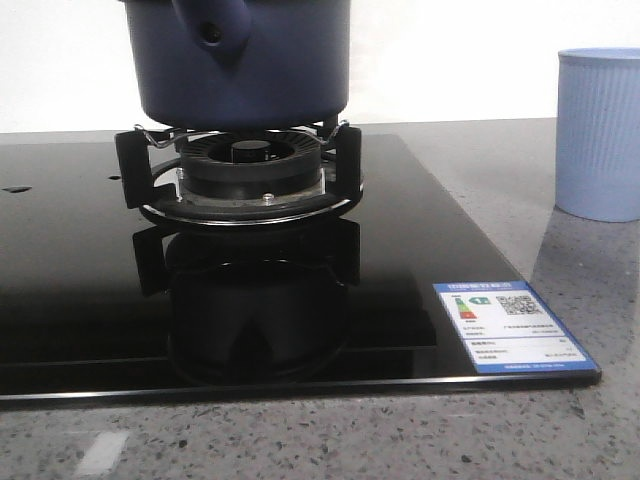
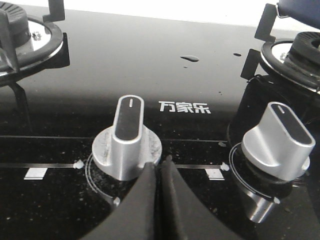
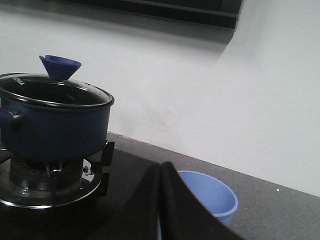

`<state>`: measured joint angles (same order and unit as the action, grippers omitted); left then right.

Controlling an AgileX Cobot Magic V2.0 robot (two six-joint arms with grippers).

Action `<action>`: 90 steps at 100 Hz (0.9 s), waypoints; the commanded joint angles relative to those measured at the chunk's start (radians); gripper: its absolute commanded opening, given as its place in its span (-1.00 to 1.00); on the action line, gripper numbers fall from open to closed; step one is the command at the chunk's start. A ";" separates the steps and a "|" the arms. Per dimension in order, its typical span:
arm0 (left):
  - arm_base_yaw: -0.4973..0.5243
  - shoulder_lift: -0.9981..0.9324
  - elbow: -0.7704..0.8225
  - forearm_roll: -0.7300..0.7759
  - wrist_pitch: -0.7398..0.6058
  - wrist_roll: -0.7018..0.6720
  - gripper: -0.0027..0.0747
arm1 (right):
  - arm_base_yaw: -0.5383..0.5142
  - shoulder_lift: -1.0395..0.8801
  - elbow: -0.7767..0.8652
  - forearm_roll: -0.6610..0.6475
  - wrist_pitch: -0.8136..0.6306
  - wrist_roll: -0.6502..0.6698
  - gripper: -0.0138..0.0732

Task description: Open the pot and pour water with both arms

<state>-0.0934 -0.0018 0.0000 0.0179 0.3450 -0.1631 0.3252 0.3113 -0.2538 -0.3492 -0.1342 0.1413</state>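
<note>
The dark navy pot (image 1: 245,70) stands on the gas burner (image 1: 240,170) of the black glass hob; its stubby handle with a hole (image 1: 213,28) faces the front camera. In the right wrist view the pot (image 3: 52,125) carries a glass lid with a blue cone knob (image 3: 60,66). My right gripper (image 3: 160,167) is shut and empty, clear of the pot, with the pale blue cup (image 3: 212,195) just behind its fingers. My left gripper (image 2: 160,162) is shut and empty, low over the hob beside a silver control knob (image 2: 127,142). Neither gripper shows in the front view.
The pale blue ribbed cup (image 1: 598,133) stands on the grey counter right of the hob. A second silver knob (image 2: 277,140) and a second burner (image 2: 25,40) show in the left wrist view. A blue-edged energy label (image 1: 510,327) sits at the hob's front right corner.
</note>
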 commanded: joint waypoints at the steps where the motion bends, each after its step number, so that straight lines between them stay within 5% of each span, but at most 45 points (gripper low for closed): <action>1: -0.007 -0.028 0.039 -0.024 -0.028 -0.010 -0.98 | 0.001 0.003 -0.029 -0.008 -0.067 0.001 -0.82; 72: -0.007 -0.028 0.039 -0.024 -0.028 -0.010 -0.98 | 0.001 0.003 -0.029 -0.008 -0.067 0.001 -0.82; 90: -0.007 -0.028 0.039 -0.024 -0.028 -0.010 -0.98 | -0.034 0.000 -0.009 -0.008 0.088 0.001 -0.82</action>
<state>-0.0934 -0.0018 0.0000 0.0119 0.3458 -0.1631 0.3202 0.3113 -0.2515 -0.3492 -0.0467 0.1417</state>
